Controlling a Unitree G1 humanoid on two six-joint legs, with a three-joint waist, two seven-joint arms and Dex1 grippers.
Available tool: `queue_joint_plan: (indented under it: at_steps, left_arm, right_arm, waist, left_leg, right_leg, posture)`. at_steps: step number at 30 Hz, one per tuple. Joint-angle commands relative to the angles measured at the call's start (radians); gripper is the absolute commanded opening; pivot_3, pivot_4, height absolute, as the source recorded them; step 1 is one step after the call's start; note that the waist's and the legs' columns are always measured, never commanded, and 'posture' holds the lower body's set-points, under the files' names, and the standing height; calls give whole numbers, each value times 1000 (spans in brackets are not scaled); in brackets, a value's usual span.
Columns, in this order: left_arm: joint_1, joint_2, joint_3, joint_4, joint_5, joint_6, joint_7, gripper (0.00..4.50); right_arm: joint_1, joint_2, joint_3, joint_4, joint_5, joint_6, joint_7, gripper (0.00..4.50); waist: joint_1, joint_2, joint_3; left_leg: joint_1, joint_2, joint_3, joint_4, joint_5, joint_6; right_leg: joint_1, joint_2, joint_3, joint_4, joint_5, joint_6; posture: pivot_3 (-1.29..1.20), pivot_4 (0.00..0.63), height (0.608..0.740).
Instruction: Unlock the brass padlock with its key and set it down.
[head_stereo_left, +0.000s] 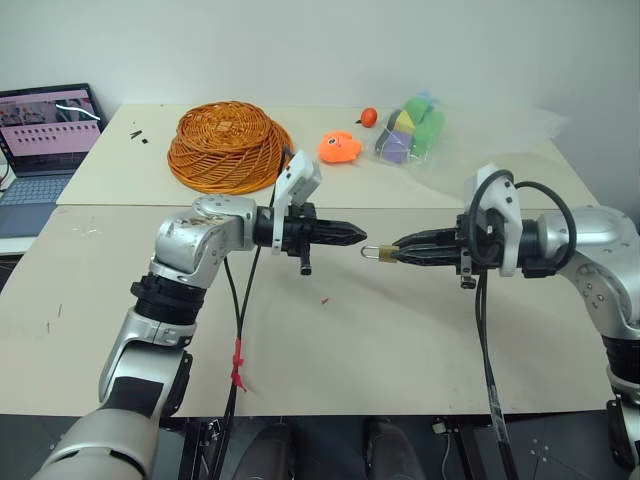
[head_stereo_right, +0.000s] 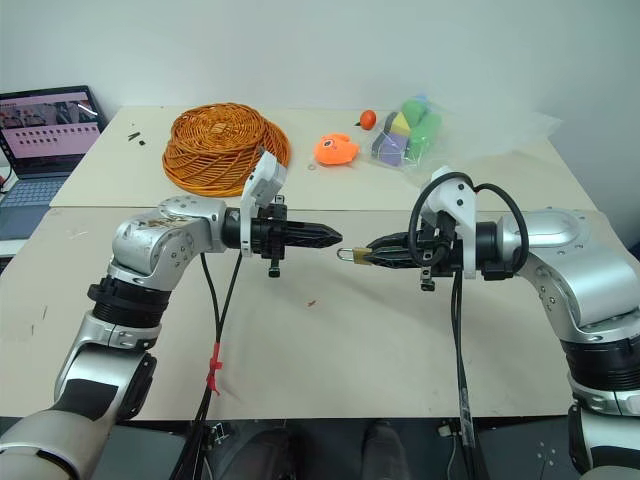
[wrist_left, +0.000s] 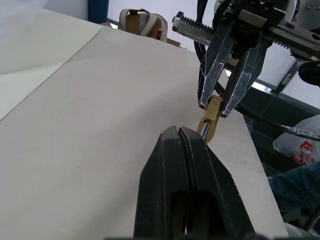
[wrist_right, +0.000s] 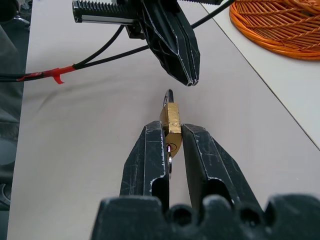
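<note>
Camera layout: head stereo pair plus two wrist cameras.
Head views look forward and down over the table (head_stereo_left: 400, 360); each wrist view looks closely along its own fingers. All share the brass padlock (wrist_right: 171, 123).

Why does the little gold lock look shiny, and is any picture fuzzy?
In the right wrist view the brass padlock catches light along its top edge, held between the right gripper fingers; the near gripper base looks soft. In the left wrist view the left gripper is dark and close, while the pale table top lies behind the padlock. In the left eye view the table is evenly lit, shadows faint.
</note>
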Motion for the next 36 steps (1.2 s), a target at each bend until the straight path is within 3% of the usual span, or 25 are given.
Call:
queue_joint_plan:
  at_steps: [1, 18, 36]
  left_arm:
    - [-11, 7, 2, -22, -4, 7, -5, 49]
    - [40, 21, -21, -111, -24, 69, -17, 49]
    - [65, 28, -49, -80, 12, 39, -9, 49]
  right_arm:
    - [-24, -3, -15, 2, -17, -40, 10, 101]
    - [-34, 5, -5, 28, -55, -73, 25, 101]
    - [-54, 11, -22, 7, -34, -33, 8, 101]
  waist:
    - [0, 0, 0]
    - [-1, 0, 0]
    - [-1, 0, 0]
  left_leg:
    - [0, 0, 0, 0, 0, 0]
    - [0, 0, 0, 0, 0, 0]
    - [0, 0, 0, 0, 0, 0]
  right_leg:
    - [0, 0, 0, 0, 0, 0]
    - [0, 0, 0, 0, 0, 0]
    - [0, 0, 0, 0, 0, 0]
  posture:
    - [0, 150, 739]
    - [0, 150, 739]
    - [0, 150, 739]
